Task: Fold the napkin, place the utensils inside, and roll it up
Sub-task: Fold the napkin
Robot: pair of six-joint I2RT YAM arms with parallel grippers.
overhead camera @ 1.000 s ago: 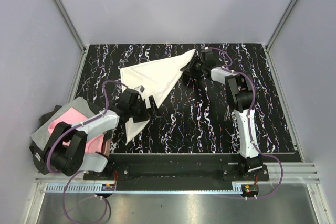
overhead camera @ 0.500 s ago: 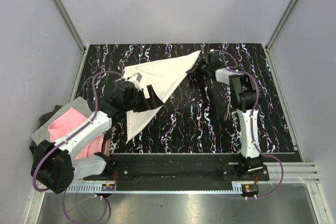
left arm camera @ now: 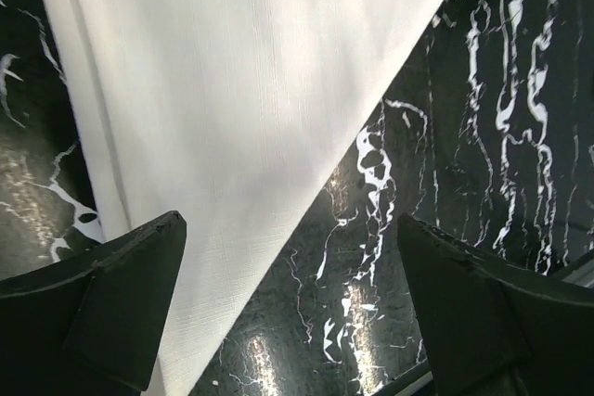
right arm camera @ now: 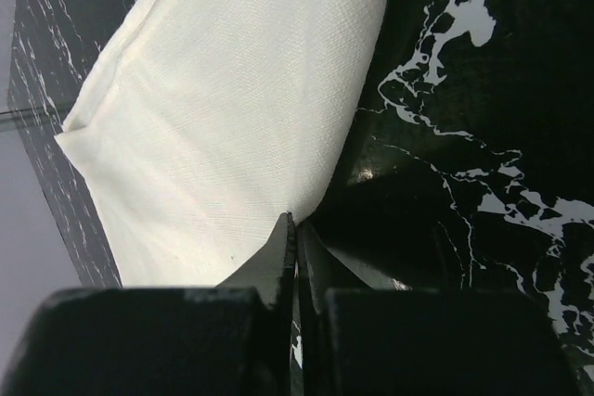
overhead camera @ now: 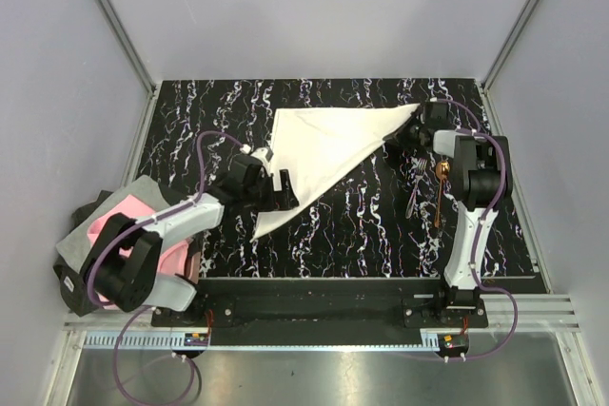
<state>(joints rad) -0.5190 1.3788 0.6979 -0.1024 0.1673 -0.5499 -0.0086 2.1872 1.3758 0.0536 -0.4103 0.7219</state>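
Right gripper (right arm camera: 295, 234) is pinched shut, apparently on a corner of the napkin (overhead camera: 324, 145); left gripper (left arm camera: 288, 229) hangs wide open above it.

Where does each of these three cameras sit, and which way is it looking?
Top: fixed above and behind, looking down on the table; left arm and right arm show.
Left wrist: on the left arm, looking down past its open left hand at the napkin.
Right wrist: on the right arm, looking along its right hand, shut on the napkin's edge.
Shared: all three see the napkin.
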